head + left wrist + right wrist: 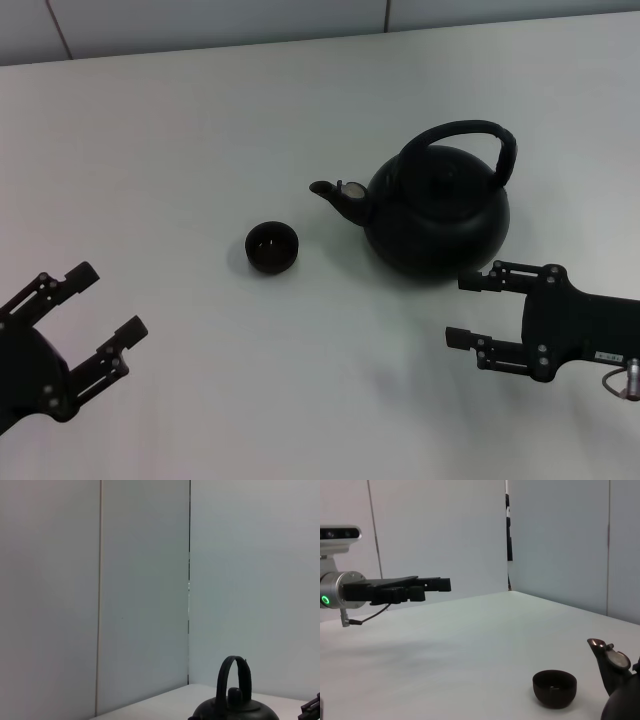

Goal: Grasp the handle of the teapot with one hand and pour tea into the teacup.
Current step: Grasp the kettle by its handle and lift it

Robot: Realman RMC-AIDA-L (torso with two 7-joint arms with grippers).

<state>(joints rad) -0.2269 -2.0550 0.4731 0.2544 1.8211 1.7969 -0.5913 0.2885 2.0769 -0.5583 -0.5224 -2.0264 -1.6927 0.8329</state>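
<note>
Nothing is grasped yet; this looks like the approach step. The teapot (437,212) stands on the desk (200,130) right of centre in the head view, spout toward the teacup (271,247) just left of it. The right hand (473,310), at lower right near the pot's base, is spread and empty. Next it must rise to close around the handle (470,140) (arched over the lid). The left hand (108,302), lower left, is also spread, holding nothing.
</note>
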